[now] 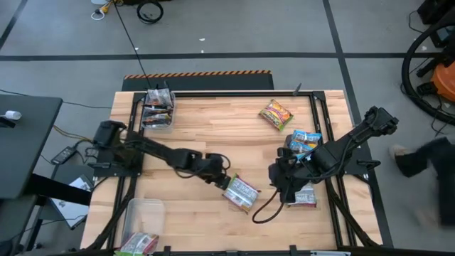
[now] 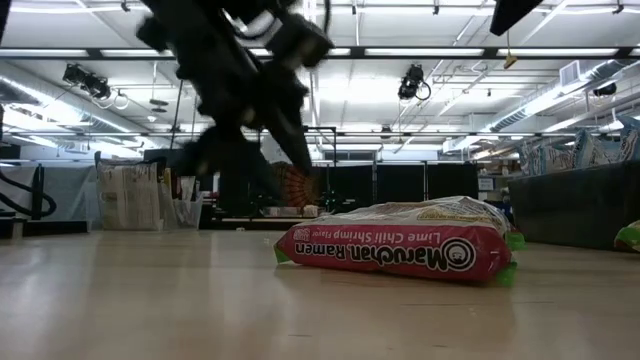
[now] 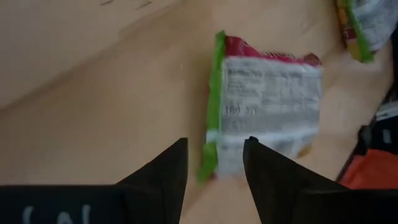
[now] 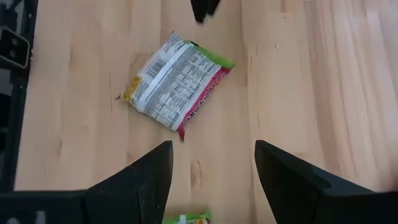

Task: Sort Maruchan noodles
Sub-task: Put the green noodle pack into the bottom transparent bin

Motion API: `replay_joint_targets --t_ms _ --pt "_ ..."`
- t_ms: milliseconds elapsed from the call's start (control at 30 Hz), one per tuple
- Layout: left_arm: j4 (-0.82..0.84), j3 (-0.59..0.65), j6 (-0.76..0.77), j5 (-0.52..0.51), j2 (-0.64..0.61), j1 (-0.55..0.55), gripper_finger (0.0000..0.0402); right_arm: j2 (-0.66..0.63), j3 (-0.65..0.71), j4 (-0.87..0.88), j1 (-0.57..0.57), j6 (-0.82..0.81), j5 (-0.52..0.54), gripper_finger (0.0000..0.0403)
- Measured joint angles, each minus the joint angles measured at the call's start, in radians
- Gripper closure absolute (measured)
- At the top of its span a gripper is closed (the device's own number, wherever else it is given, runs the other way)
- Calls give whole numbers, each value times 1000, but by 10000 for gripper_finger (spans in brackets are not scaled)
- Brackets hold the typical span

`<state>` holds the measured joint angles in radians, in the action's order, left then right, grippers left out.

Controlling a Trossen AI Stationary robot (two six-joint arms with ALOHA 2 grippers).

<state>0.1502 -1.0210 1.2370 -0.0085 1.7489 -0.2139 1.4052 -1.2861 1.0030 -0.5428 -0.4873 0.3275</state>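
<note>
A green-and-red Maruchan packet (image 1: 242,193) lies flat on the table, label side down (image 4: 177,81); its red "Lime Chili Shrimp" edge faces the low view (image 2: 400,250). My left gripper (image 1: 226,183) is open just left of it. In the left wrist view the fingertips (image 3: 214,142) stand on either side of the packet's green end (image 3: 210,155), apparently above it. My right gripper (image 1: 279,181) is open to the packet's right, off the table (image 4: 213,146). Other packets lie apart: a yellow-red one (image 1: 276,114), several blue-white ones in a dark bin, and one under the right arm (image 1: 302,198).
A clear bin (image 1: 158,110) with packets in it stands at the far left corner. Another clear bin (image 1: 142,217) at the near left corner holds one packet (image 1: 138,244). Bare wood lies between the arms and toward the far edge. A person's leg (image 1: 419,160) shows right of the table.
</note>
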Motion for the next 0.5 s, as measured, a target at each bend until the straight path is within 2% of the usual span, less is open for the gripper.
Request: replay_joint_targets --t_ms 133,333,500 --pt "-122 0 16 141 91 50 254 0 0 -1 8 -27 0 171" --pt "-185 0 -18 222 173 74 288 0 0 -3 29 -38 0 171" --pt "-278 0 -21 289 201 64 294 0 1 -8 53 -41 -5 171"
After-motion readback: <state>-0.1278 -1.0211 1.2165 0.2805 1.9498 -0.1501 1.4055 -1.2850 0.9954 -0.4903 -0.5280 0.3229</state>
